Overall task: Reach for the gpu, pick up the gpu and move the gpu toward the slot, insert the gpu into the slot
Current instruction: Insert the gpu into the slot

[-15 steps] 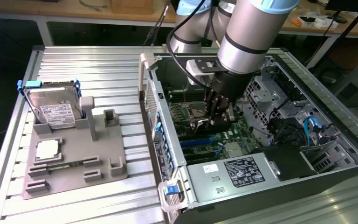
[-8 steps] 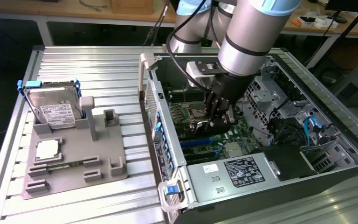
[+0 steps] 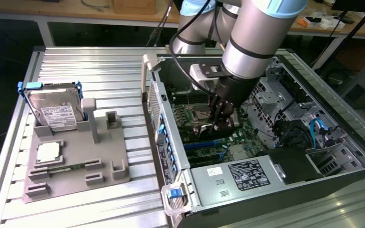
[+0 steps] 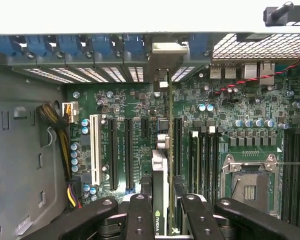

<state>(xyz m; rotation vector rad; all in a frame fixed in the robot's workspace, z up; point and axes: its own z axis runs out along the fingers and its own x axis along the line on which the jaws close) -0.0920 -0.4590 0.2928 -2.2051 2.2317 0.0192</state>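
Holding the gpu [image 4: 159, 175] edge-on, with gripper [image 4: 163, 205] jaws pinched narrow around it, mid-frame in exterior view. Probably light, stiff, fragile; best taken by board edges.

The gripper [image 4: 165, 201] clamps the gpu [image 4: 160, 167] edge-on between black fingers [image 4: 139, 215] over a green motherboard [image 4: 122, 107]. The card's grey bracket [image 4: 168, 49] lies at the case's vented rear wall [image 4: 90, 74].

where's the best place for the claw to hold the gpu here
By its free long edge, from the open side of the case, pinching the two flat faces. The gpu stands thin and edge-on to the motherboard, bracket at the case wall, so only that edge is free. The claw is shut on it so.
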